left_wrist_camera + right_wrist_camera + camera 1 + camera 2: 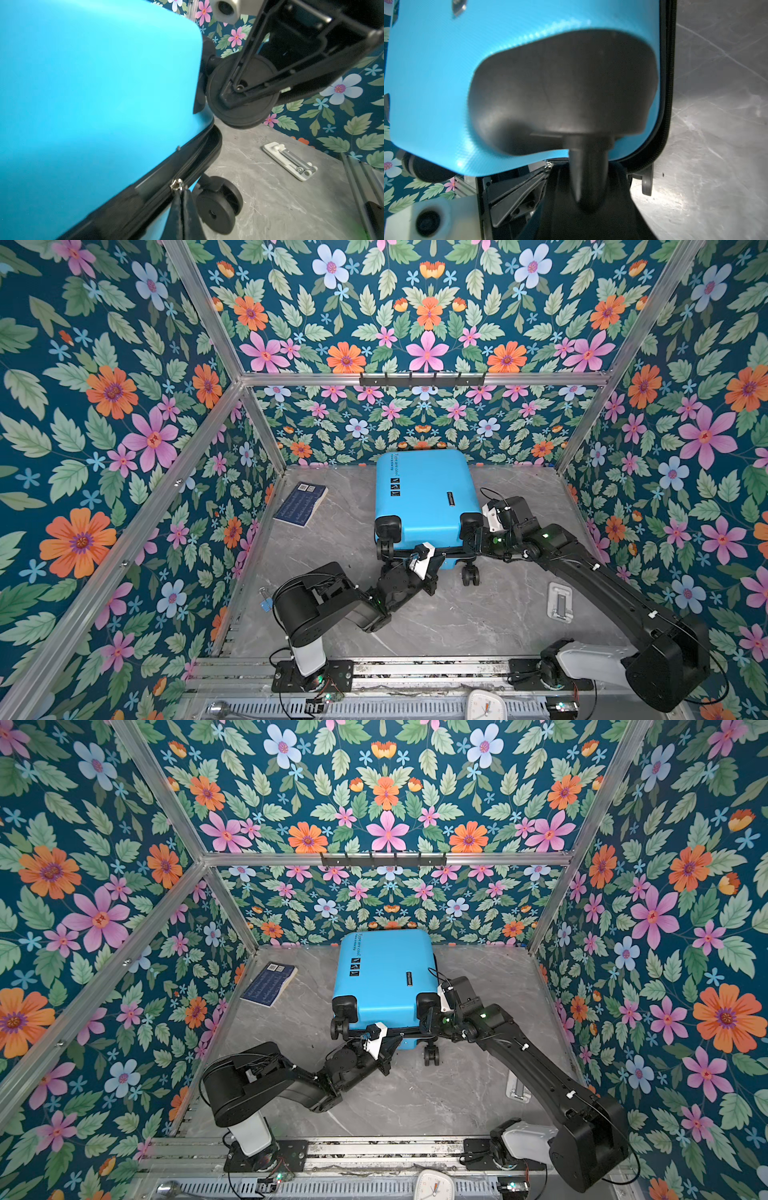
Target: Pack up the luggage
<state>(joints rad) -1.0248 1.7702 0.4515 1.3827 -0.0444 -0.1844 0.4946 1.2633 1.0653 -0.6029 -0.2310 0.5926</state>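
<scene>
**Luggage being zipped, seen from the arm bases toward the back wall.** A white clock (486,705) is lying at the front edge, well short of the luggage's (424,493) wheel end. On the grey marbled table (457,626), a white hinged bracket (560,600) is lying off the right corner of that wheel end, well apart from it.

The left gripper (180,195) is reaching to the middle of the wheel end. Its fingers (176,212) are pressing fully together, pinching the silver zipper pull (176,185) on the black zipper band. A free wheel (218,209) is hanging just beside this grip.

The right gripper (470,538) is working at the right wheel-end corner. It is standing partly open and clamping the spinner wheel (243,114) there. One finger (227,99) is lying across the wheel's face.

The bright-blue luggage is lying flat in the middle of the table. Its wheels are pointing toward the arm bases and its far end is nearly touching the back wall. The printed shell is facing up.

A dark-blue book (301,504) is lying to the left of the luggage, near but apart. A black hook rack (422,380) is hanging on the wall high beyond the far end.
</scene>
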